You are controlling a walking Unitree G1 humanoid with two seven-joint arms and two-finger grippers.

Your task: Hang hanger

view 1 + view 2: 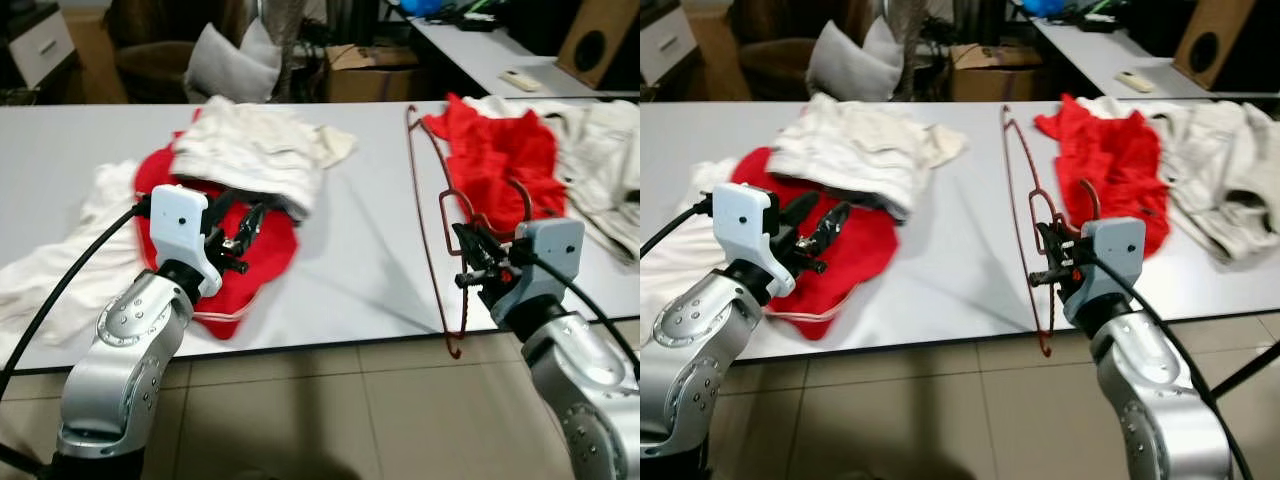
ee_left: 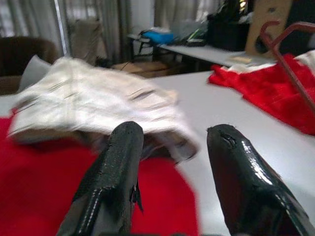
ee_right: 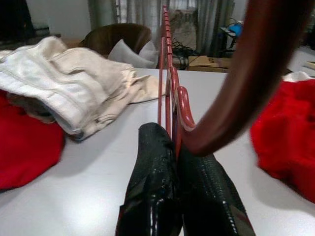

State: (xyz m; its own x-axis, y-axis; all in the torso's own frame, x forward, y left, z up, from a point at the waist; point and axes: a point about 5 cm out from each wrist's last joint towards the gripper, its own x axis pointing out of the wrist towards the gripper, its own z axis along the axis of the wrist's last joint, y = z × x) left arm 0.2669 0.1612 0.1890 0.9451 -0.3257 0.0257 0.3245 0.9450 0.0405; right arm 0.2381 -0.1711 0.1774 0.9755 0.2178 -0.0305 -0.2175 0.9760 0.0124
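Right wrist view: I see the 2 fingers of the right gripper [image 3: 174, 162] pressed together on the dark red hanger [image 3: 166, 83].
Hanger: upright over the near right edge of the white table [image 1: 370, 230], its hook beside the right-hand red cloth [image 1: 495, 160].
Left gripper [image 1: 240, 228]: jaws apart, above the left-hand red garment [image 1: 255, 250], near the cream garment [image 1: 260, 150].

You have one dark red wire hanger [image 1: 430, 215], two red fleece garments [image 1: 245, 250] [image 1: 495, 160], and three cream cloth garments [image 1: 255, 150] [image 1: 60, 255] [image 1: 605, 160].
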